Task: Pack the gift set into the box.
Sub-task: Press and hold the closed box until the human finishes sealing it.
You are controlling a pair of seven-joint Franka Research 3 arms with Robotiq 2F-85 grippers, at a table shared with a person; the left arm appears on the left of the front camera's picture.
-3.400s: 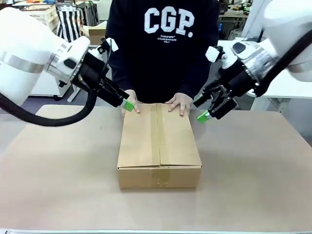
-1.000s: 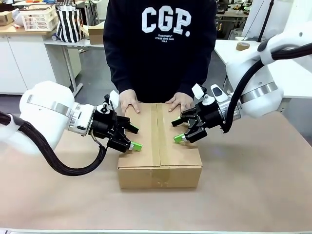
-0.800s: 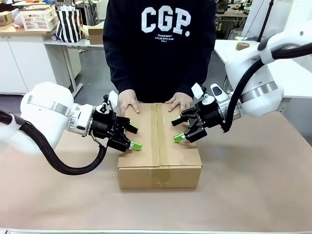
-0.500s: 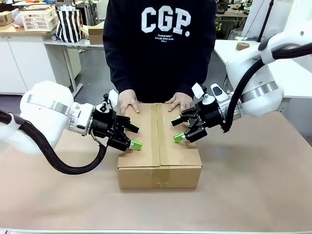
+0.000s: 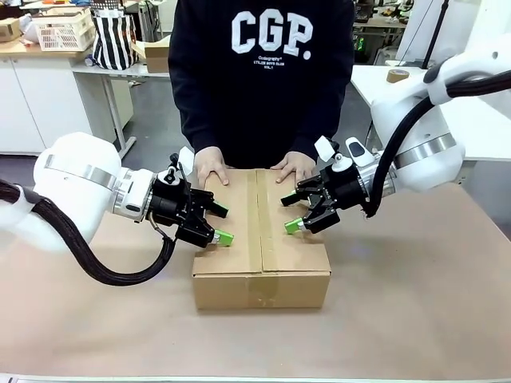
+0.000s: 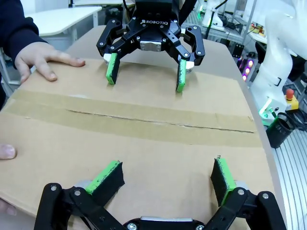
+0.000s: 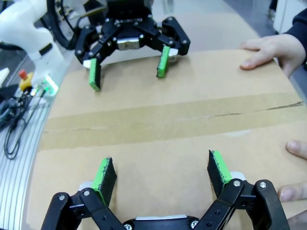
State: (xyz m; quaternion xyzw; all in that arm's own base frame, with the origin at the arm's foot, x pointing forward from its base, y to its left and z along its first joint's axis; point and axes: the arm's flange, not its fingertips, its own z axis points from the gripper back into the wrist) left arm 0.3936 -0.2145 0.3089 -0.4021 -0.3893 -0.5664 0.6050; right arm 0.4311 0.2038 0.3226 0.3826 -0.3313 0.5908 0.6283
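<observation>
Both arms have dropped in from up high since a few seconds back, and for the last second they've barely budged. Table point(image 5: 415, 303) has the box point(image 5: 261, 239) sitting dead centre with its flaps shut, so whatever's inside is hidden. Left gripper point(image 5: 221, 224) hangs at the box's 9 o'clock edge and right gripper point(image 5: 289, 214) at 3 o'clock. Both are spread wide with nothing in them, pads low over the lid; can't tell if they touch it. Person's hands point(image 5: 211, 166) lie flat on the 12 o'clock edge. Seam point(image 5: 259, 215) runs 12 to 6 under tan tape. Looks like the hold-the-flaps-down step, packing nearly done imo. Press straight down, evenly on both sides, and don't shove the box towards those fingers.
</observation>
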